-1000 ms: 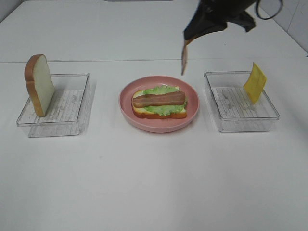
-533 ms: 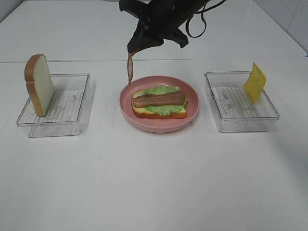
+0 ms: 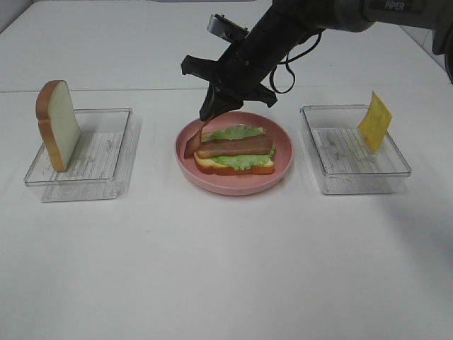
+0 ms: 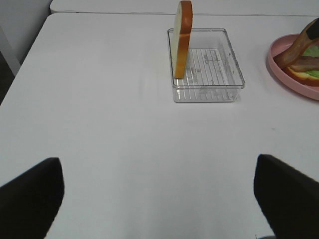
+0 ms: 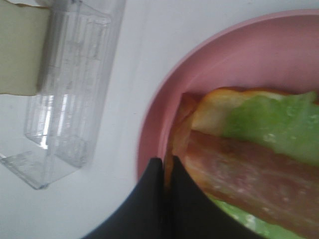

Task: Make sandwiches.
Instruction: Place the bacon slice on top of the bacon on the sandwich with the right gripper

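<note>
- The half-built sandwich (image 3: 235,150) lies in the middle of a pink plate (image 3: 233,188), at the centre of the bench (image 3: 226,269).
- We see its layers: a bottom slice (image 3: 233,166), a lettuce leaf (image 3: 237,132) and one flat bacon strip (image 3: 237,146) lying lengthwise on top. It has no top slice.
- A loose bacon strip (image 3: 192,145) hangs tilted at the sandwich's left end, with its lower end down inside the plate's rim. We cannot tell whether it touches the plate.
- The right tool (image 3: 207,117) has reached across to the plate's left side. Its fingers are clamped together on the loose bacon strip's upper end, which the right wrist view shows plainly (image 5: 175,134).
- A bread slice (image 3: 58,127) stands upright on its edge at the left wall of the left tray (image 3: 78,185), well apart from the plate.
- A cheese square (image 3: 375,122) leans tilted at the far right corner of the right tray (image 3: 361,183).
- The left tool (image 4: 157,162) hangs over bare bench near the left tray, its fingers wide apart and holding nothing.
</note>
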